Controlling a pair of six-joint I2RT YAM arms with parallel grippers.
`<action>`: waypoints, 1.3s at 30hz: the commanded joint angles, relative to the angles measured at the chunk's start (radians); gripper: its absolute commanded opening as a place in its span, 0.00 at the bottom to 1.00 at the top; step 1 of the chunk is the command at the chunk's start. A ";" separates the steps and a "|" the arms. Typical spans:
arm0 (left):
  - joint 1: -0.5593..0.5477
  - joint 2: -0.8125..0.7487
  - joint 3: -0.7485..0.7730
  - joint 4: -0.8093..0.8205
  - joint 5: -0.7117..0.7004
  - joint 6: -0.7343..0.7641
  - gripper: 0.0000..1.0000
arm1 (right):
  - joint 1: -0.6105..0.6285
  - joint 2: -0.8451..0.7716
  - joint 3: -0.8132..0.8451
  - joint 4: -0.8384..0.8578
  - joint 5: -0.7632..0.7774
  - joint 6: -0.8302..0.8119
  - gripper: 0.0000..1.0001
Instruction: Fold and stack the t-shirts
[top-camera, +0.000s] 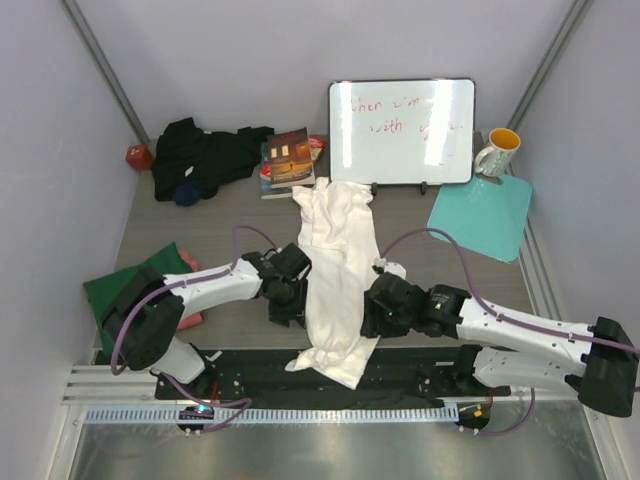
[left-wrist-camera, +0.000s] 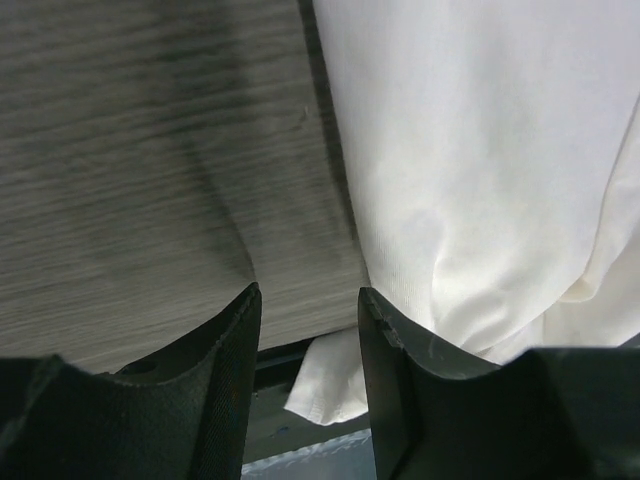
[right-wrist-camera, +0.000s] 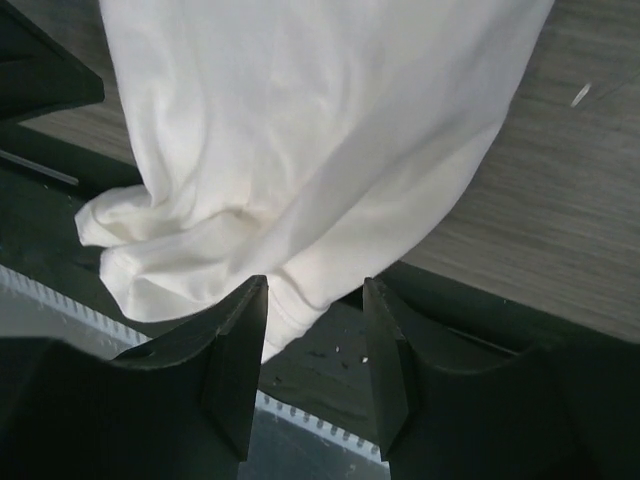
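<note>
Green shirt (top-camera: 125, 285) at far left, black shirt (top-camera: 205, 155) at the back, my left gripper (left-wrist-camera: 310, 300) with jaws spread, empty, just beside the white shirt (top-camera: 335, 260) lying lengthwise mid-table, near end over the edge, my right gripper (right-wrist-camera: 315, 288) with jaws spread at its right side, gripping nothing.

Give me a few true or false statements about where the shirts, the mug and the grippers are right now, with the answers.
1. The white t-shirt lies between the left gripper and the right gripper. True.
2. The mug stands at the far left. False: it stands at the far right, beside the whiteboard.
3. The left gripper is open, with nothing between its fingers. True.
4. The black t-shirt lies folded on the teal mat. False: it lies crumpled at the far left, away from the mat.
</note>
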 joint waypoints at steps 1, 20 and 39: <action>-0.048 -0.005 -0.006 0.072 0.042 -0.042 0.45 | 0.108 0.017 -0.030 -0.022 0.076 0.146 0.49; -0.115 0.032 -0.066 0.126 0.057 -0.077 0.45 | 0.242 0.106 -0.190 0.213 0.057 0.303 0.53; -0.179 -0.091 -0.136 0.066 0.183 -0.109 0.45 | 0.243 0.082 -0.213 0.297 0.003 0.289 0.01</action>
